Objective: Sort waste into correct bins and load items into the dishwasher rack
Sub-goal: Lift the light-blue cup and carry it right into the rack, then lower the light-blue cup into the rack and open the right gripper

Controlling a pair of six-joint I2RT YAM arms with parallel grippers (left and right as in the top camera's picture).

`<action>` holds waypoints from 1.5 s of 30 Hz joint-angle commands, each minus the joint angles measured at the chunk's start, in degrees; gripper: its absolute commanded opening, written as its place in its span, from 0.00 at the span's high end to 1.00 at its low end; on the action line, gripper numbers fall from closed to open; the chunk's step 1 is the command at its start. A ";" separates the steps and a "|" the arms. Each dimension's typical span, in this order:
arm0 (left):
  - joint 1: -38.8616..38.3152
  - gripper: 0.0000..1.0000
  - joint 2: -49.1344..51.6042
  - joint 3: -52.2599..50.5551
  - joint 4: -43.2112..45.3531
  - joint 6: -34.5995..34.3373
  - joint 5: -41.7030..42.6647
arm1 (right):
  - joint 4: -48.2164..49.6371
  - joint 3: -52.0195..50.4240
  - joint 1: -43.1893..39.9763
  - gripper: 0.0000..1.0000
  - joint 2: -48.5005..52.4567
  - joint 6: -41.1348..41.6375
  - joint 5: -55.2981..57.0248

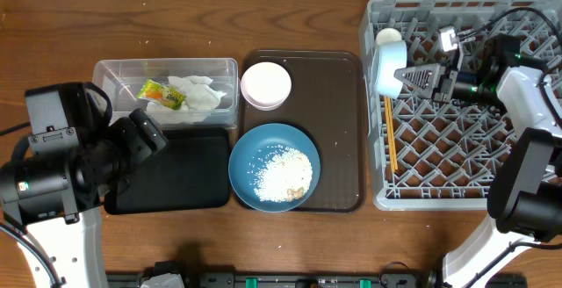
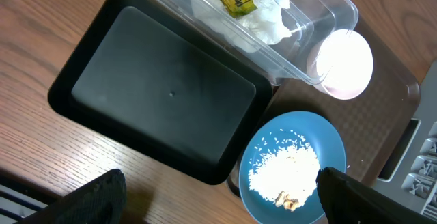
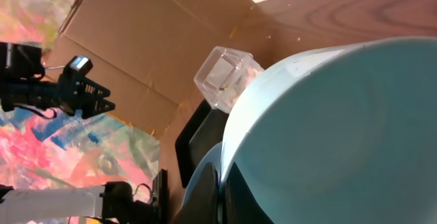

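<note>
R arm: I grip the light-blue bowl (image 1: pixel 390 67) on edge in the right gripper (image 1: pixel 407 77) | position: over the dishwasher rack (image 1: pixel 457 161) left column, slot judged directly below, white cup (image 1: pixel 387 36) just beside | left gripper (image 2: pixel 218 203): spread, empty, well apart.

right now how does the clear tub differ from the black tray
The clear tub is see-through with taller walls; the black tray is opaque and shallow. The clear tub holds a napkin and wrapper; the black tray holds nothing. Both are rectangular and similar in size.
</note>
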 commanded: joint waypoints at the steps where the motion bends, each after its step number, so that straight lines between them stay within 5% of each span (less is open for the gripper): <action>1: 0.28 0.08 0.07 0.94 -0.07 -0.11 -0.50 | 0.11 -1.42 -0.22 0.99 0.48 -1.79 2.14; 23: 0.28 0.08 0.07 0.94 -0.07 -0.11 -0.50 | -0.13 -4.37 -4.04 0.99 0.48 -2.99 9.55; 32: 0.28 0.08 0.07 0.94 -0.07 -0.11 -0.50 | -3.43 -4.37 -7.78 0.89 0.48 -2.95 9.55; 36: 0.28 0.09 0.07 0.94 -0.07 -0.11 -0.50 | -3.74 -4.37 -9.88 0.49 0.48 -1.42 9.55; 39: 0.28 0.08 0.07 0.94 -0.07 -0.11 -0.50 | -3.58 -4.37 -11.69 0.31 0.48 0.24 9.55; 40: 0.28 0.08 0.07 0.94 -0.07 -0.11 -0.50 | -3.21 -4.37 -12.33 0.08 0.48 1.29 9.53; 41: 0.28 0.09 0.07 0.94 -0.07 -0.11 -0.50 | -2.64 -4.35 -12.76 0.01 0.48 2.58 9.55; 45: 0.28 0.09 0.07 0.94 -0.07 -0.11 -0.50 | 0.87 -3.63 -14.10 0.01 0.48 11.56 11.56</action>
